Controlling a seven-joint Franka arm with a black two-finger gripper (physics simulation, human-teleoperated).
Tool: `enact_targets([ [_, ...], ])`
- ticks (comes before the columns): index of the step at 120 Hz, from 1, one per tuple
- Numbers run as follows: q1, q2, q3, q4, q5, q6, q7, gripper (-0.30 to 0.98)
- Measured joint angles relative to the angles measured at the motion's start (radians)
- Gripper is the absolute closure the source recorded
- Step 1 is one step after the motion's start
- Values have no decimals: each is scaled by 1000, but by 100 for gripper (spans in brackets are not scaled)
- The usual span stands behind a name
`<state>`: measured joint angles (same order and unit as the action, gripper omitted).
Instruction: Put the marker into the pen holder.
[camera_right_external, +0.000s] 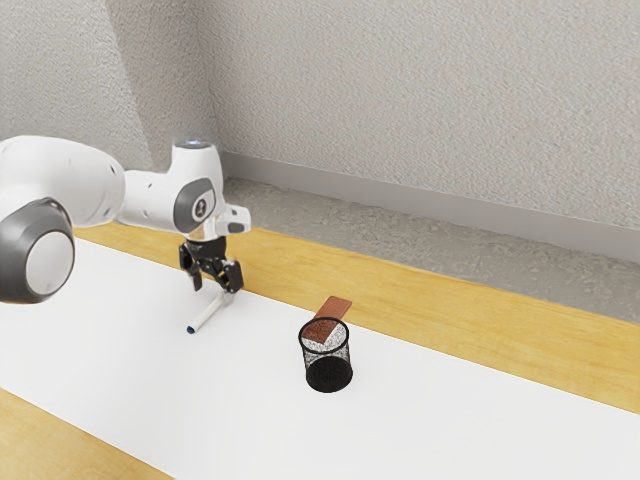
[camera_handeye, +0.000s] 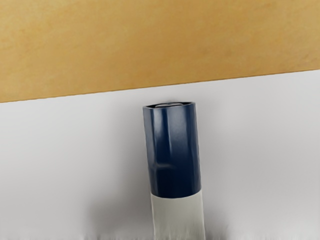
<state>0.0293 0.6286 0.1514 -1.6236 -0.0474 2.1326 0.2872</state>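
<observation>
Marker (camera_right_external: 207, 314) on white tabletop area (camera_right_external: 130, 330), blue end (camera_handeye: 172, 150) pointing away from gripper (camera_right_external: 217, 288), which is spread wide with nothing held, just over its other end, well apart from mesh pen holder (camera_right_external: 329, 376), exterior view's right.

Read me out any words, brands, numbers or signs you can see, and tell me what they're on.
No text can be read in either view.
Arm: a small round mark near the hand, too small to make out.
Marker: no lettering on the blue end or on the bit of white barrel seen close up.
Pen holder: none visible.
Brown piece: none visible.
</observation>
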Motion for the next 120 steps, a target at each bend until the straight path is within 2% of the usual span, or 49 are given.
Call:
enact_targets([
  [26,1,8,-1,-1,-4,27,11,4],
  [53,1,8,-1,3,-6,37,20,36],
  [76,1,8,-1,3,-6,41,25,55],
  [120,1,9,-9,3,-5,49,31,64],
])
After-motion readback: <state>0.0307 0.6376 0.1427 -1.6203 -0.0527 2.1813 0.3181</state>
